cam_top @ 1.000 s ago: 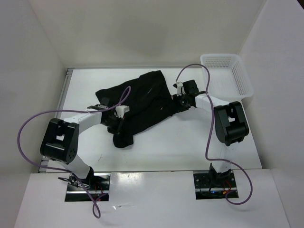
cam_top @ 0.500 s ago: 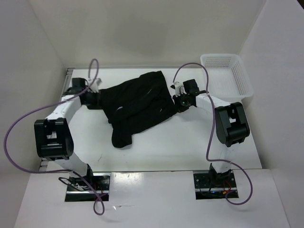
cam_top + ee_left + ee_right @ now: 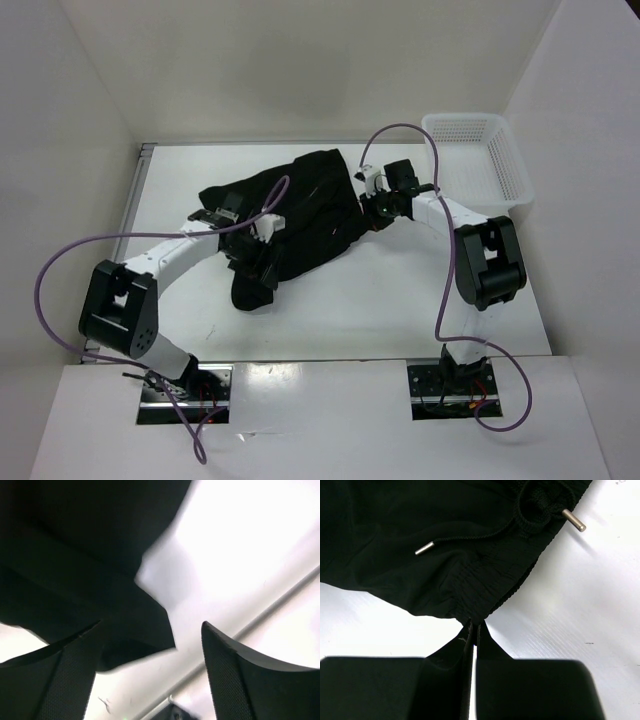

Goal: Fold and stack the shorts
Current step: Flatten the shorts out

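Note:
The black shorts lie spread over the middle of the white table, one leg trailing toward the near side. My left gripper hovers over that trailing leg; in the left wrist view it is open, the shorts lying below and partly under its left finger, nothing gripped. My right gripper sits at the cloth's right edge. In the right wrist view it is shut on the ribbed waistband of the shorts, beside a drawstring with metal tips.
A white mesh basket stands at the back right corner. White walls close in the table on the left, back and right. A metal rail runs along the table's left edge.
My left arm swung out to the shorts' far left edge, then came back over the near leg and opened. My right gripper closed on the waistband and stayed there, shifting slightly away.

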{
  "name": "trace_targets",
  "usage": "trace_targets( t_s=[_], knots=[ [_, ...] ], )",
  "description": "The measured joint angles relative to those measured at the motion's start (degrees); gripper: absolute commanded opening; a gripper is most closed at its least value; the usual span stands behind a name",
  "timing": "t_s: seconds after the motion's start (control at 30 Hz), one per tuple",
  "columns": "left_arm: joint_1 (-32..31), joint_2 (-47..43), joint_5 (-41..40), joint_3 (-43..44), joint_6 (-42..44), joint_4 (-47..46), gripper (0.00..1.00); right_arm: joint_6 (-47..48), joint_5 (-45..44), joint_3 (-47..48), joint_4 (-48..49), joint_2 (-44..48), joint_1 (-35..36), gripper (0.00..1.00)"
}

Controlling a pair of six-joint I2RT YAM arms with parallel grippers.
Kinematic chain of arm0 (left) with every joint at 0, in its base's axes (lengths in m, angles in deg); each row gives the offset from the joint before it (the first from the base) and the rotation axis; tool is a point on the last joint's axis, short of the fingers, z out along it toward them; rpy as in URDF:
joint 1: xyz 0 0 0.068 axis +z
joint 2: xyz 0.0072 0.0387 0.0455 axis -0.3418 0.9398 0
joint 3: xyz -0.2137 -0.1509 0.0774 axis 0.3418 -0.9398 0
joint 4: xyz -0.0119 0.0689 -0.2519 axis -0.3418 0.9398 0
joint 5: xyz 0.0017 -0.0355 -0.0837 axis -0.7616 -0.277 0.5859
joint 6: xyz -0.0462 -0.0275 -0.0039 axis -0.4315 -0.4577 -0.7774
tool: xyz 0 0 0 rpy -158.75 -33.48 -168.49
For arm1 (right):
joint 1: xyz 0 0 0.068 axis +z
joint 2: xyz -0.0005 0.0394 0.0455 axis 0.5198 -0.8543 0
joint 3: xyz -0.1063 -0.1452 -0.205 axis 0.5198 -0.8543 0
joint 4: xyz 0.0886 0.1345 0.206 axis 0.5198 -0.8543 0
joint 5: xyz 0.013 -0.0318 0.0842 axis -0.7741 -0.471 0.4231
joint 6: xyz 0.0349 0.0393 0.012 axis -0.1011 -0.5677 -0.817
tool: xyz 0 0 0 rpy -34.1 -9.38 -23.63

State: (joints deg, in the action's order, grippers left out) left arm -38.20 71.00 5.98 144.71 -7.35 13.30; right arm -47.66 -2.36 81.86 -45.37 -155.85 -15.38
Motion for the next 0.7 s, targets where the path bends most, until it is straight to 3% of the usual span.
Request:
trace_targets(
  t_s=[0.1, 0.27, 0.37, 0.4, 0.63, 0.67, 0.7],
  knots=[
    [-2.6, -0.2, -1.44, -2.97, -0.09, 3.04, 1.0, 0.26, -0.09, 0.0, -0.07, 0.0, 0.24, 0.0],
    [-9.7, -0.17, -5.16, -3.69, -0.22, 3.5, 1.0, 0.7, -0.26, -0.02, -0.11, 0.0, 0.33, 0.0],
    [-13.73, -0.02, -8.11, -5.09, -0.24, -0.04, 0.92, 0.87, -0.39, -0.24, -0.09, 0.17, 0.33, 0.0],
    [-13.94, 0.2, -9.6, -5.9, -0.22, -1.09, 0.8, 0.9, -0.46, -0.33, -0.17, 0.33, 0.33, 0.0],
    [-13.31, 1.51, -18.62, -10.54, -0.35, -5.53, 0.34, 1.14, -0.61, -1.36, -0.04, 1.22, 0.33, 0.0],
    [-13.31, 1.51, -19.45, -11.08, -0.26, -6.01, 0.19, 1.27, -0.63, -1.46, -0.04, 1.22, 0.33, 0.0],
    [-13.31, 1.51, -20.11, -11.61, -0.07, -6.43, 0.1, 1.33, -0.66, -1.53, -0.02, 1.22, 0.33, 0.0]
  ],
)
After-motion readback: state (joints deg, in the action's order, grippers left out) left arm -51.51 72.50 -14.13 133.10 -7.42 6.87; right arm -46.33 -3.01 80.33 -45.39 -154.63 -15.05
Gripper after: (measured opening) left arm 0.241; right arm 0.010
